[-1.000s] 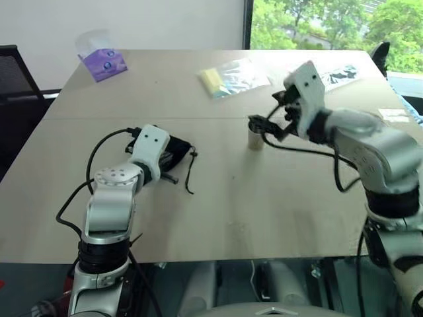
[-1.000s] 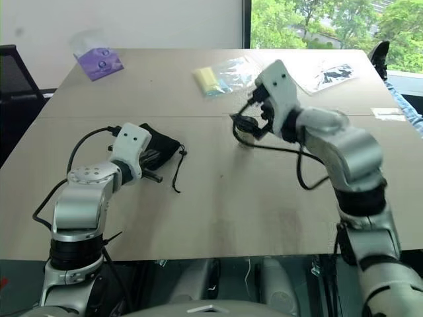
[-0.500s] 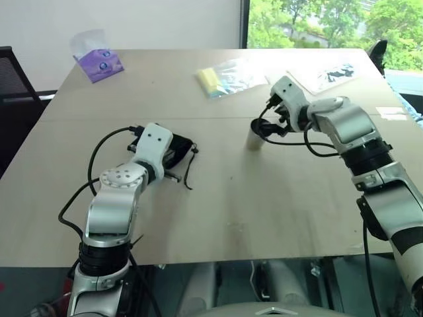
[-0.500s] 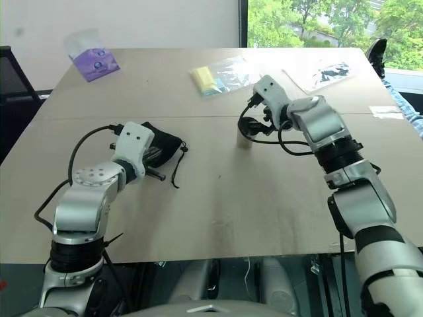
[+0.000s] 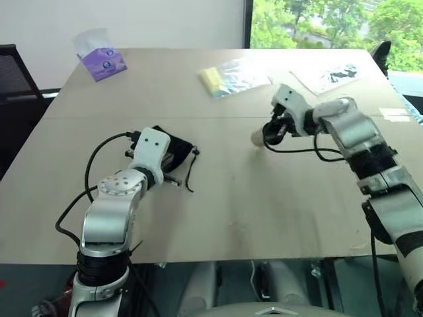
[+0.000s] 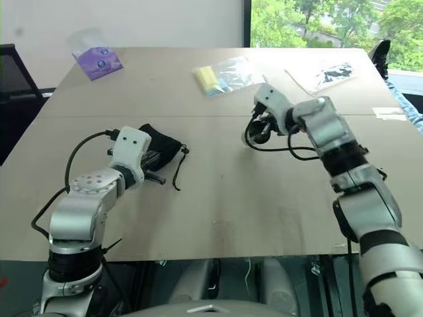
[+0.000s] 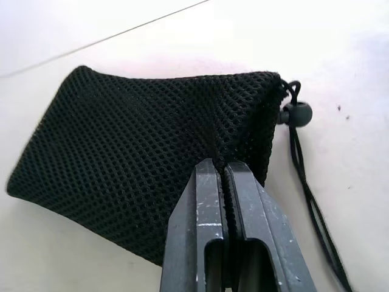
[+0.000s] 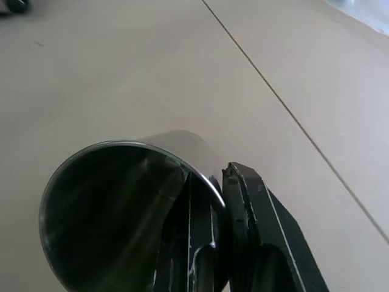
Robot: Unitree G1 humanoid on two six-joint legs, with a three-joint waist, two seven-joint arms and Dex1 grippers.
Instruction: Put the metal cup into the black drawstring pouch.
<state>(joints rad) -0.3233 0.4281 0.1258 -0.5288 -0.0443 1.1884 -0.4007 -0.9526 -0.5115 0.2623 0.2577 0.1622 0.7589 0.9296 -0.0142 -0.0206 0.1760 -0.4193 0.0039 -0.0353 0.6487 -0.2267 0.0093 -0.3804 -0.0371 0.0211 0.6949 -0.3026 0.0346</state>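
Steel, the metal cup [image 8: 130, 207] sits pinched at its rim by the right claw [image 5: 269, 134] — the black drawstring pouch [image 7: 146, 158], nipped by the left claw [image 7: 225, 176], lies well apart toward the robot's left.

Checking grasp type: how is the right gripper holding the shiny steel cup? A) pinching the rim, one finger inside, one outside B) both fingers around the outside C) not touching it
A: the right gripper pinches the shiny steel cup wall, one finger inside the mouth, one outside.

Right end effector closes on cup
The right end effector [image 5: 266, 134] dropped and clamped the rim of the shiny steel tapered cup [image 8: 130, 207], tilting it.
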